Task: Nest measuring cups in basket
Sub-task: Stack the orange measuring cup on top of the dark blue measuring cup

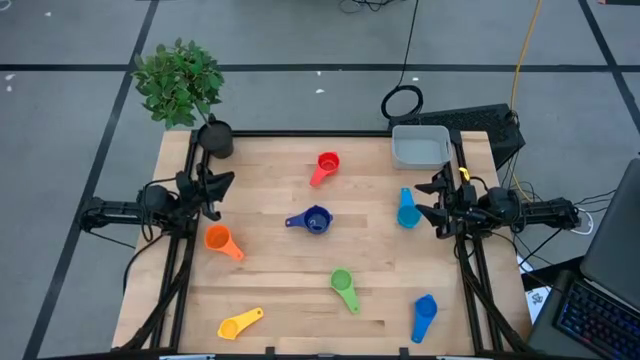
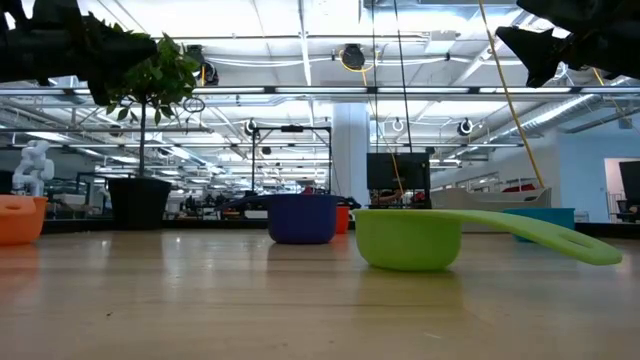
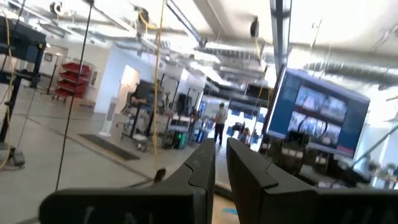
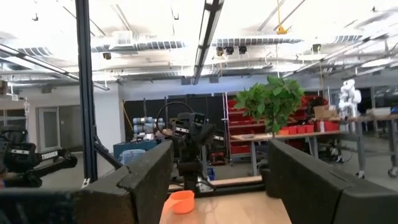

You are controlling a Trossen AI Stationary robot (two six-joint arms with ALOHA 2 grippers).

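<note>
Several measuring cups lie spread on the wooden table, each resting on its base: red (image 1: 327, 164), dark blue (image 1: 314, 220), light blue (image 1: 407, 212), orange (image 1: 220, 240), green (image 1: 343, 286), yellow (image 1: 240, 323) and medium blue (image 1: 424, 315). The grey basket (image 1: 420, 147) stands at the far right corner with nothing showing inside it. My left gripper (image 1: 224, 186) is raised at the table's left edge, shut and holding nothing. My right gripper (image 1: 428, 199) is raised at the right edge beside the light blue cup, open with nothing between its fingers.
A potted plant (image 1: 181, 84) in a black pot (image 1: 214, 138) stands at the far left corner. Bare wood lies between the cups in the table's middle. A keyboard (image 1: 480, 120) and cables lie beyond the far right edge.
</note>
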